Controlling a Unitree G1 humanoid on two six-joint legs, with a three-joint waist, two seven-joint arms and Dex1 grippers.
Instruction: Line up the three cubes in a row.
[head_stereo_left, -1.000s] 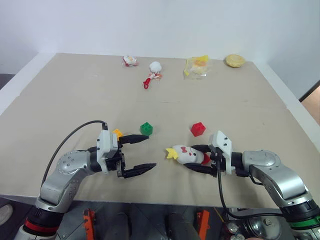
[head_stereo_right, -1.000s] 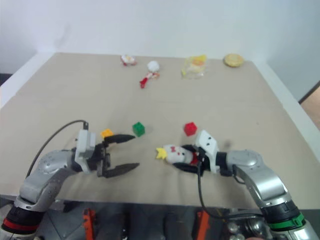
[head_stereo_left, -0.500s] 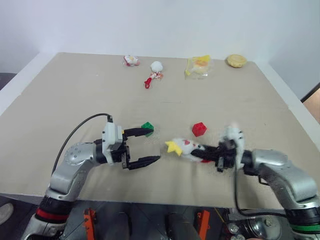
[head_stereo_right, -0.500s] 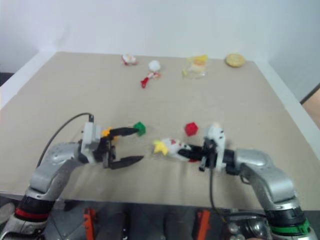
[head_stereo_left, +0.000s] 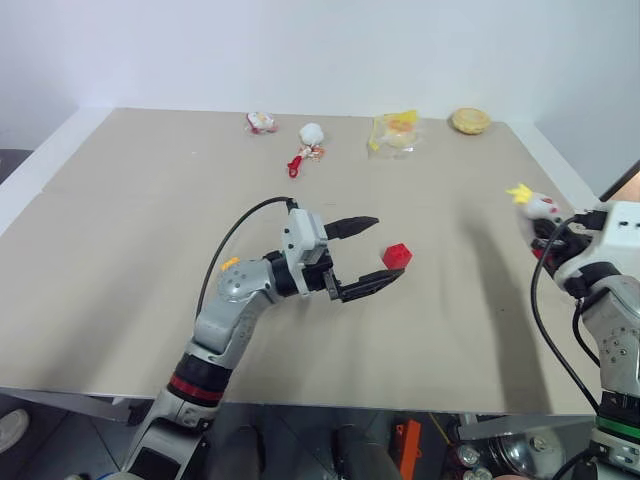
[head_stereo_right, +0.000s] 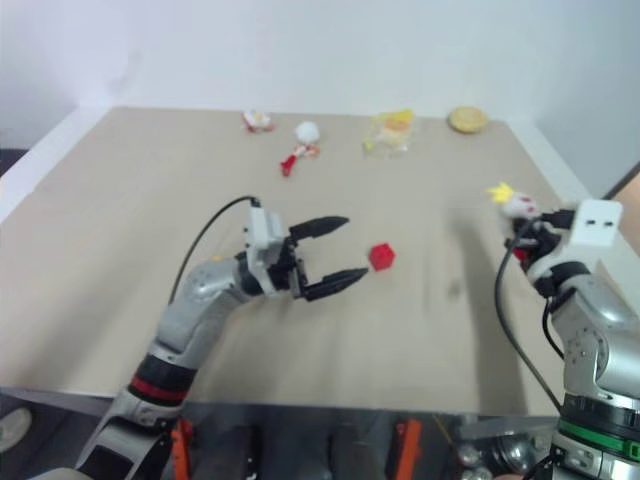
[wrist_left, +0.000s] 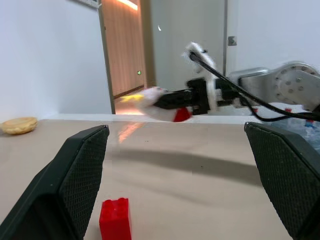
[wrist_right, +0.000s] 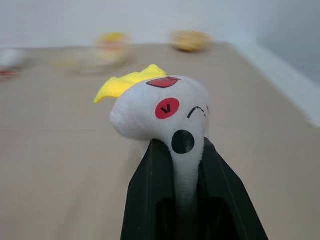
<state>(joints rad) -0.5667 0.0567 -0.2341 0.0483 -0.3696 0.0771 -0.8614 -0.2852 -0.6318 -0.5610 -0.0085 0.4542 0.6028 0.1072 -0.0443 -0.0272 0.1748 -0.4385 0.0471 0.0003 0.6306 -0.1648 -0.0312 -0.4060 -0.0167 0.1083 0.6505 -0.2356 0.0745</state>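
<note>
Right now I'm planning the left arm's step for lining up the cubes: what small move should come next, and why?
Probably ease the left gripper forward so its open fingers straddle the red cube, then close. The cube sits on the table just beyond the fingertips, nearer one finger in the wrist view. The right gripper, off to the side, is shut on the plush chicken, so it is busy.

Head pair high, wrist cameras low
Both eyes look down over the desk; each wrist camera looks closely along its own pincer, sharing the desk.
</note>
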